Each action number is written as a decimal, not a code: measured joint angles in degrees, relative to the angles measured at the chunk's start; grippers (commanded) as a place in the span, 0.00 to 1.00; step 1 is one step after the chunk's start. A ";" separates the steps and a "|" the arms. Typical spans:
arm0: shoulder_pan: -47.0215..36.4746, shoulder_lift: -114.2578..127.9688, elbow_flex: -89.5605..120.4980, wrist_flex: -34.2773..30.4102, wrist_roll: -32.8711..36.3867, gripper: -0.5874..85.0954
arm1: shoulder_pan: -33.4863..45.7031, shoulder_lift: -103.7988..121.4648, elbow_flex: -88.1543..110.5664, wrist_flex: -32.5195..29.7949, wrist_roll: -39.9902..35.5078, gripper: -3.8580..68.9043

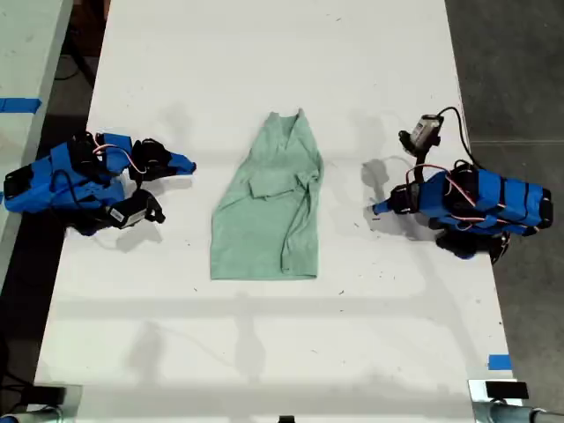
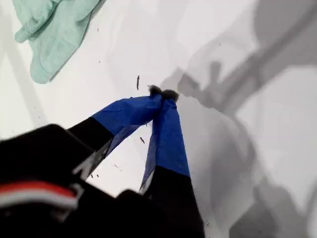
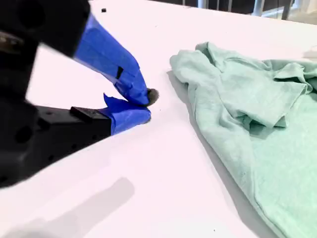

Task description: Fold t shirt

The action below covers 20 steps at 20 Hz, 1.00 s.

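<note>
1. Closest to the lens in the first wrist view, my first gripper (image 2: 163, 93) is seen with its two blue-taped fingers (image 2: 168, 134) pressed together at the tips. Nothing is held between them.
2. In the exterior view, my first gripper (image 1: 379, 209) is found at the exterior view's right, low over the white table (image 1: 264, 352), tip pointed toward the t shirt (image 1: 264, 220). It is kept apart from the cloth, and bare table is seen between.
3. My second gripper (image 3: 146, 105) is likewise closed tip to tip, and nothing is gripped. In the exterior view it (image 1: 189, 165) is placed at the exterior view's left, pointed toward the shirt and not touching it.
4. The t shirt is laid flat near the table's middle, between the two arms. The neck end is turned to the exterior view's top and the hem to its bottom.
5. The shirt is seen wrinkled, narrower at the neck end, with a sleeve folded in over the body.
6. From the second wrist view the shirt (image 3: 247, 99) is seen near the tips. From the first wrist view only a corner of it (image 2: 49, 34) is caught, well apart from the fingers.
7. A small blue tape piece (image 1: 499, 362) is stuck near the table's corner at the exterior view's bottom right.
</note>
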 measured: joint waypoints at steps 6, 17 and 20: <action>0.00 0.00 0.00 0.00 0.00 0.00 | 0.00 0.00 0.00 0.00 -0.18 0.03; 0.00 0.00 0.00 0.00 0.00 0.00 | -0.79 0.00 0.00 0.00 -0.18 0.03; 0.00 0.00 0.00 0.00 0.00 0.00 | -0.79 0.00 0.00 0.00 -0.18 0.03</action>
